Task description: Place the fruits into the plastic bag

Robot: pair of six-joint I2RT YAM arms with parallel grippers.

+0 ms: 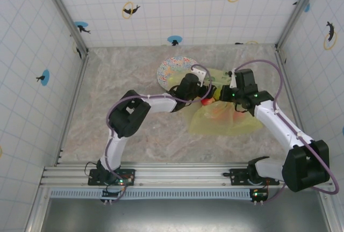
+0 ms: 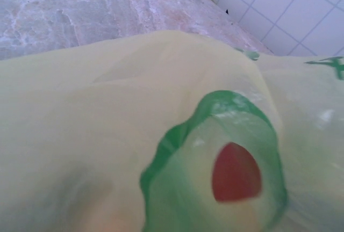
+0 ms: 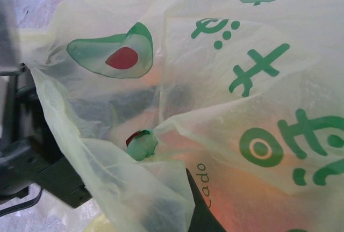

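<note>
Table (image 1: pixel 123 71): marbled top, walled on three sides by tiled panels.

Plastic bag (image 1: pixel 228 120): lies right of centre on the table, between the two arm heads. Thin, crinkly, translucent yellow-green film, printed with green avocado halves with red pits, plus green lettering. In the right wrist view it is bunched and folded up close (image 3: pixel 177 71). In the left wrist view it is draped right over the lens (image 2: pixel 107 124).

Plate (image 1: pixel 171 70): round, white, speckled pattern, just behind the bag's far left corner, partly under the left arm.

Fruits (image 1: pixel 220 114): orange-red blur showing through the film, inside the bag. One red fruit (image 1: pixel 206 102) sits at the bag's left edge, just below the left gripper.

Left gripper (image 1: pixel 207 91): at the bag's mouth, can't tell how the jaws stand.

Right gripper (image 1: pixel 230 92): jaws together, pinching bag film.
</note>
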